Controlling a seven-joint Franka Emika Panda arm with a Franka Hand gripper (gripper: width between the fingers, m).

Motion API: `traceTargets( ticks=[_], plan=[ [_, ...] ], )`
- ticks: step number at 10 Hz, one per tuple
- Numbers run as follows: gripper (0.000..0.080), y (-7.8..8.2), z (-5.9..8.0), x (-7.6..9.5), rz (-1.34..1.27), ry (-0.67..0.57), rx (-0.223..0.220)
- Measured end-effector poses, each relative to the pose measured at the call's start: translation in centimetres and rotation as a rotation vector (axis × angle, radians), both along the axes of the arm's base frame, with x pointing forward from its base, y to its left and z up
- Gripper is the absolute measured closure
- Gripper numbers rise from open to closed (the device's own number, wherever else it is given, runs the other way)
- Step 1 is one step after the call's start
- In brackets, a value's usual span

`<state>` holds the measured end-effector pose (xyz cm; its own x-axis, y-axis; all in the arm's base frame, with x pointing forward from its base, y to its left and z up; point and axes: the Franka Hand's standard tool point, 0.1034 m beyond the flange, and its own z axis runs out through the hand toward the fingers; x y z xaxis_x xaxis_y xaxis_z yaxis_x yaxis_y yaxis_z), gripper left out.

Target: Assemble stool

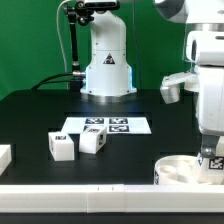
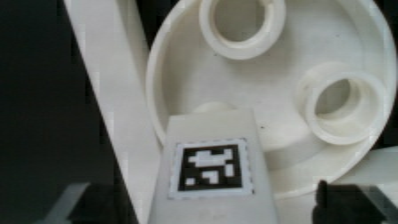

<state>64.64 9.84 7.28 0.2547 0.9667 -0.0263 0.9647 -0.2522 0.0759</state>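
Exterior view, swept from nine o'clock round to three. At the frame's nine o'clock edge, a white block (image 1: 4, 156), cut off, so cannot tell whether leg or spare. Next, a first leg (image 1: 61, 147) and a second leg (image 1: 92, 141), loose, side by side at seven o'clock of the marker board (image 1: 105, 125). Farther on, at five o'clock of the table (image 1: 30, 115), the seat (image 1: 180, 172), with the gripper (image 1: 210, 150) hanging over its rim.

Looks like the leg-fitting step, with no leg fitted so far. Claw released: in the wrist view, fingertips (image 2: 347, 200) astride a tagged leg standing in the seat, dark gap beside one. Calls next for closing squarely on that leg, then turning it into the seat.

Seat cropped at the three o'clock edge; fingertips blurred and barely in frame.
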Motion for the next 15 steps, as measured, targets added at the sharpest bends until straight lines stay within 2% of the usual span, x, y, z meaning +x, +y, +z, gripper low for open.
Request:
traceTargets(
  ticks=[1,2,6,8,12,15],
  plan=[
    [0.0400,-0.04,-0.01,-0.01,-0.001,0.000,0.000],
    [0.0460,-0.08,0.00,0.00,-0.003,0.000,0.000],
    [0.0460,-0.18,0.00,0.01,-0.069,-0.003,0.005],
    [0.0460,-0.44,-0.06,-0.26,-0.333,0.010,0.027],
    [0.0459,-0.87,-0.10,-0.30,-0.689,0.016,0.073],
    [0.0459,-0.80,-0.11,-0.31,-0.877,0.010,0.082]
  ],
)
